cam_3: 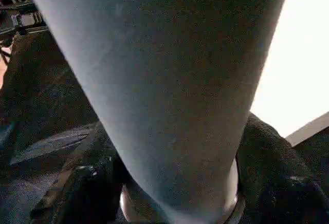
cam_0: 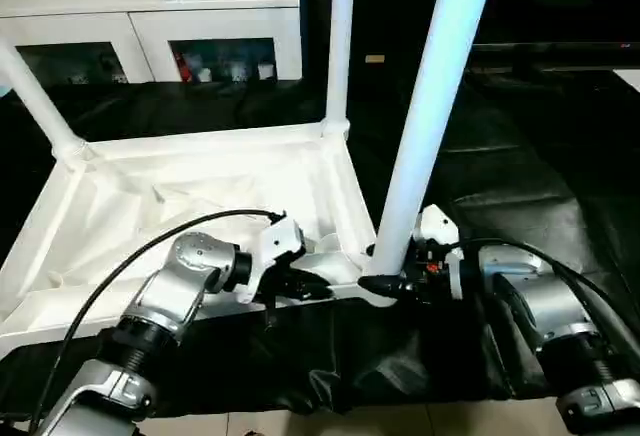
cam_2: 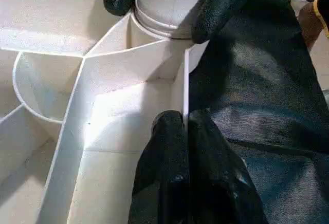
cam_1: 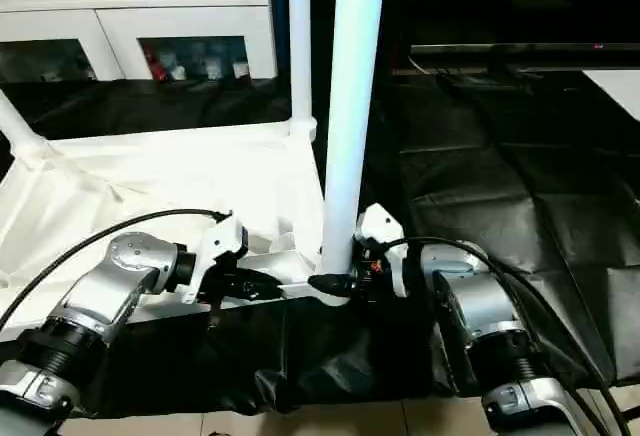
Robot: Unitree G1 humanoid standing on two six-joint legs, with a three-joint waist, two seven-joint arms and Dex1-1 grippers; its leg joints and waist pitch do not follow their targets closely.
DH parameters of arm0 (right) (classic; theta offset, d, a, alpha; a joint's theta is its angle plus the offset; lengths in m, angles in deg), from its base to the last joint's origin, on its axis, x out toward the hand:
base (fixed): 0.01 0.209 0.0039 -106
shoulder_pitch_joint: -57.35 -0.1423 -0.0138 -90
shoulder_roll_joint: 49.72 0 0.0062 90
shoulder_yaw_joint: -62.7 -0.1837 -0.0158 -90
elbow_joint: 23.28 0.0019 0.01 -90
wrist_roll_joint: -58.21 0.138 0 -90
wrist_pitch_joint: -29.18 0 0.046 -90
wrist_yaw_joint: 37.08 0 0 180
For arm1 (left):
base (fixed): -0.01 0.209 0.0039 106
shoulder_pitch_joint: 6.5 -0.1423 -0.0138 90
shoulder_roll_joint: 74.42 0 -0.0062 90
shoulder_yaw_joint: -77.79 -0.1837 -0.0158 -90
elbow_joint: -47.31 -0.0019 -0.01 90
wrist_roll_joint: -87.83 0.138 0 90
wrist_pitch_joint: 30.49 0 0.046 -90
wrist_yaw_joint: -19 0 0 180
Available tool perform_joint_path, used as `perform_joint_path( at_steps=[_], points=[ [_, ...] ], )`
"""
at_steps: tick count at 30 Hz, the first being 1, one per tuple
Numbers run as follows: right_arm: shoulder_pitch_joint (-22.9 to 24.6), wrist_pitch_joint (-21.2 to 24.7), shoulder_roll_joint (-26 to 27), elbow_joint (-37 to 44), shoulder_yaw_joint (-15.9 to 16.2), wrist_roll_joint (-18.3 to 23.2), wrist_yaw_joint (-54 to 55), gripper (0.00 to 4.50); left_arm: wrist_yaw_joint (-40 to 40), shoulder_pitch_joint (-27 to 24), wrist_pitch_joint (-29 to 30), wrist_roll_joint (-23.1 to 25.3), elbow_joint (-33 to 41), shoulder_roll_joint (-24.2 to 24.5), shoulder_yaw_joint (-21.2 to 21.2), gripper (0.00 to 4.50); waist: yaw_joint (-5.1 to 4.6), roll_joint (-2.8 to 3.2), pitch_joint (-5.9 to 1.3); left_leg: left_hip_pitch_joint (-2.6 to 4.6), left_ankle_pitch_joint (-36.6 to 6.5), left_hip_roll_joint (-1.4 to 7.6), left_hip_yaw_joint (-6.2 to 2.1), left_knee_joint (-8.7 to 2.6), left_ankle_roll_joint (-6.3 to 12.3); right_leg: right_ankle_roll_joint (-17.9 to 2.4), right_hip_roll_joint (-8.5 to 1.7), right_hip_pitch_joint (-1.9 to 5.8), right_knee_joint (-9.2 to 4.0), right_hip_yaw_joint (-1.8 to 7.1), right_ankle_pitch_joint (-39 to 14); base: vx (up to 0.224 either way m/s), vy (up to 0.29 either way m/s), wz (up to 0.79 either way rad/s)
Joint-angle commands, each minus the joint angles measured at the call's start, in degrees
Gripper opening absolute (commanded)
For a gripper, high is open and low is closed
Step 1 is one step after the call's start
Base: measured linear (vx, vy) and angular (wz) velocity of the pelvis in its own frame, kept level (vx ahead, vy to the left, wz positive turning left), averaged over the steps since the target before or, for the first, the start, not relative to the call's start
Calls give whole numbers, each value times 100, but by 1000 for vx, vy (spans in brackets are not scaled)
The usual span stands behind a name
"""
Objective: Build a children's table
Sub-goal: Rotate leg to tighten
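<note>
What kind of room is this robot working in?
Probably a home-like room or demo space: a white cabinet with glass doors holding small items, black sheeting over the work surface, and an upside-down children's table.

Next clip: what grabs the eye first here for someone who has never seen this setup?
The upside-down white table top on the black cloth, with legs pointing up from its corners. Nearest stands a long leg in the near right corner socket, the right gripper with its fingers around the leg's base. The left gripper is shut on the top's near rim beside that socket.
</note>
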Motion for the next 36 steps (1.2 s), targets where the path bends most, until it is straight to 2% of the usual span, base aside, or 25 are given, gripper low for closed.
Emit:
perform_joint_path(
  at_steps=[1,3,4,5,6,7,9,10,13,14,17,19,20,21,23,24,25,28,29,31,33,36],
  points=[
    [209,185,161,82,371,24,-90,260,-320,176,-63,-114,124,-276,36,0,-23,-43,-355,137,-1144,519,-261,-406,326,-1277,-560,180,-380,320,-1462,0,0,0],
    [239,197,299,79,300,4,218,258,-622,261,-66,-40,5,-407,80,0,-24,-50,-340,167,-1270,525,-257,-413,278,-1248,-561,155,-409,327,-1635,0,0,0],
    [226,168,407,26,240,-34,468,257,-811,316,-69,10,-71,-485,105,0,-31,-50,-316,185,-1434,519,-263,-421,212,-1210,-568,134,-440,331,-1892,0,0,0],
    [166,257,556,-102,152,-98,856,257,-1089,395,-59,90,-184,-587,140,0,-60,-61,-305,184,-1570,506,-280,-428,133,-1130,-580,139,-465,332,-2206,0,0,0],
    [158,271,573,-118,141,-106,902,257,-1122,404,-57,99,-197,-599,143,0,-79,-61,-304,184,-1634,496,-303,-436,66,-1062,-582,139,-478,327,-2390,0,0,0],
    [56,319,787,-334,15,-211,1473,257,-1448,501,-33,181,-332,-735,180,0,-94,-64,-303,175,-1655,492,-310,-440,48,-1036,-582,146,-487,321,-2448,0,0,0],
    [-126,255,1140,-700,-176,-357,2381,256,-2027,669,43,303,-560,-974,252,0,-158,-56,-276,200,-1889,480,-323,-442,-61,-971,-581,91,-521,311,-2741,0,0,0],
    [-183,225,1237,-795,-222,-392,2622,256,-2160,713,61,320,-618,-1043,272,0,-204,-68,-279,212,-2042,462,-346,-438,-137,-892,-592,93,-546,295,-2975,0,0,0],
    [-448,235,1610,-1149,-424,-486,3615,256,-2733,872,126,394,-826,-1326,384,0,-312,-26,-270,212,-2282,454,-383,-436,-174,-784,-592,65,-582,275,-3161,0,0,0],
    [-600,229,1796,-1331,-544,-505,4109,256,-2960,927,123,442,-897,-1444,401,0,-353,-38,-279,221,-2365,450,-385,-435,-182,-755,-586,54,-593,269,-3162,0,0,0],
    [-870,-4,2104,-1552,-664,-516,4575,256,-3161,989,-47,523,-986,-1594,337,0,-412,-22,-291,184,-2354,443,-381,-432,-121,-798,-601,56,-590,286,-2974,0,0,0],
    [-905,-85,2159,-1569,-683,-499,4511,256,-3111,987,-99,519,-986,-1611,322,0,-391,-38,-310,157,-2117,437,-353,-425,7,-853,-602,85,-578,306,-2714,0,0,0],
    [-905,-85,2159,-1569,-683,-499,4511,326,-3111,987,-99,519,-986,-1611,322,0,-379,-38,-319,144,-1973,442,-338,-421,62,-922,-600,95,-554,320,-2507,0,0,0],
    [-895,-114,2171,-1527,-700,-447,4370,326,-3014,968,-121,504,-953,-1589,312,0,-379,-38,-319,144,-1973,442,-338,-421,62,-922,-600,95,-554,320,-2507,0,0,0],
    [-874,-116,2178,-1470,-731,-330,4110,339,-2806,931,-229,466,-902,-1528,280,0,-350,-47,-336,109,-1679,456,-318,-421,179,-1068,-595,134,-494,326,-2061,0,0,0],
    [-843,-148,2118,-1446,-682,-319,3972,339,-2676,899,-267,433,-863,-1480,259,0,-343,-41,-341,106,-1587,457,-313,-418,226,-1123,-592,146,-478,324,-1915,0,0,0],
    [-835,-195,2081,-1466,-646,-326,3919,368,-2611,880,-293,414,-846,-1455,247,0,-341,-42,-349,96,-1493,455,-302,-411,267,-1174,-590,161,-455,323,-1756,0,0,0],
    [-705,-322,1838,-1417,-481,-386,3467,378,-2264,766,-392,337,-718,-1305,188,0,-321,-45,-351,83,-1407,454,-295,-396,364,-1212,-599,184,-446,321,-1675,0,0,0],
    [-605,-345,1664,-1343,-420,-395,3163,395,-2077,700,-428,285,-648,-1208,178,0,-324,-42,-351,67,-1333,466,-301,-402,392,-1213,-604,202,-435,319,-1631,0,0,0],
    [-514,-350,1442,-1236,-372,-415,2897,422,-1839,636,-397,206,-559,-1093,182,0,-311,-45,-369,78,-1187,471,-289,-387,435,-1275,-596,209,-406,318,-1404,0,0,0],
    [-478,-374,1337,-1187,-347,-424,2761,422,-1713,605,-438,176,-518,-1036,171,0,-298,-40,-386,66,-973,477,-279,-370,549,-1386,-588,228,-359,316,-1056,0,0,0],
    [-369,-498,1053,-1019,-293,-419,2335,432,-1378,532,-458,83,-404,-903,167,0,-286,-33,-379,68,-891,485,-267,-364,626,-1459,-580,225,-346,310,-936,0,0,0]
  ],
)
